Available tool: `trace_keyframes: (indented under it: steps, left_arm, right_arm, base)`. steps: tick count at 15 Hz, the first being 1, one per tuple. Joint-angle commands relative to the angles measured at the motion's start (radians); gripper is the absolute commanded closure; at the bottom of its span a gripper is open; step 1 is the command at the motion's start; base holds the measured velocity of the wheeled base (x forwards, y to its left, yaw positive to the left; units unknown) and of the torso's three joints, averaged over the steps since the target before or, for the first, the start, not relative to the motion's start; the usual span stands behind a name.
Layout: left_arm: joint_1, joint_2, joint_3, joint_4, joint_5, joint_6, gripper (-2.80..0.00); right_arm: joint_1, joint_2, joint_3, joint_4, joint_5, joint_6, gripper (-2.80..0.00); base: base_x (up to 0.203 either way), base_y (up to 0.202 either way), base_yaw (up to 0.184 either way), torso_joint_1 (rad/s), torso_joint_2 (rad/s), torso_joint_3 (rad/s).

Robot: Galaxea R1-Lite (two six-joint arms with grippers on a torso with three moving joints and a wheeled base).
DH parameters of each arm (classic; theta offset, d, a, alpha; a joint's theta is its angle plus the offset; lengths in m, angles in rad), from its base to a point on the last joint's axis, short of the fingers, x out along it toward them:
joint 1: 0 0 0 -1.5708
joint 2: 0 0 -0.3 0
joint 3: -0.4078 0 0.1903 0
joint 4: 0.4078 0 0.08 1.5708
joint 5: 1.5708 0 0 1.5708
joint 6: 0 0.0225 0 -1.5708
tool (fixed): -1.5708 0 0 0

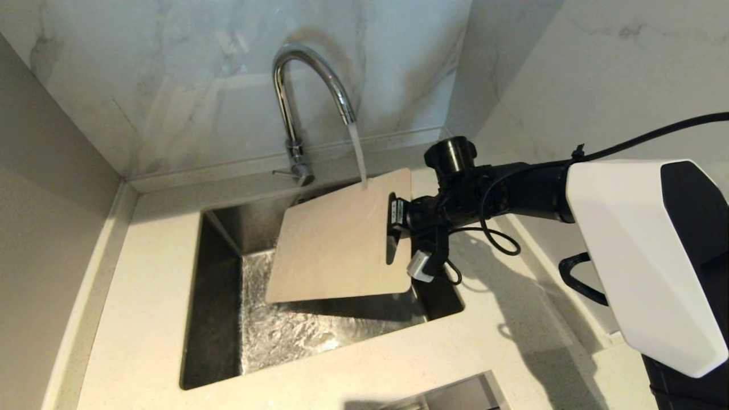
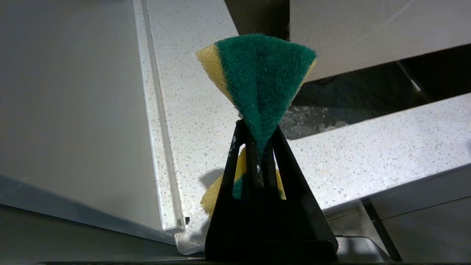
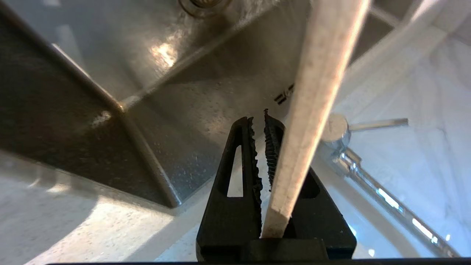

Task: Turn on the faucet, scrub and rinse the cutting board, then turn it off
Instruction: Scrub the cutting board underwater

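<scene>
While water runs, right gripper (image 1: 393,228) clamps the cutting board (image 1: 336,239).

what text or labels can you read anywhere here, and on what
No readable text in any view.
A small label on the right gripper wrist, beside the cutting board: too small to read.
Dark marks on the sink wall, by the board's edge: too blurred to tell whether they are letters.
Faucet, sponge: no markings show.

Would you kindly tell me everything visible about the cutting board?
The cutting board is a plain cream plastic rectangle with rounded corners, held tilted above the steel sink. The right claw clamps its right edge. Water from the faucet strikes its far upper corner. Nothing else touches it.
</scene>
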Motion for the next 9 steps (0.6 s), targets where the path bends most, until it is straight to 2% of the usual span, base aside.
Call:
trace_keyframes:
  steps: [1,9]
  left_arm:
    - [0.001,0.002,0.003,-0.001,0.0,0.0,0.0]
    - [0.002,0.002,0.003,-0.001,0.0,0.0,0.0]
  right_arm:
    - [0.002,-0.001,0.0,-0.002,0.002,-0.008,0.0]
    - [0.011,-0.004,0.002,0.004,0.009,-0.01,0.0]
  base:
    - [0.0,0.0,0.0,0.0,0.0,0.0]
    - [0.0,0.0,0.0,0.0,0.0,0.0]
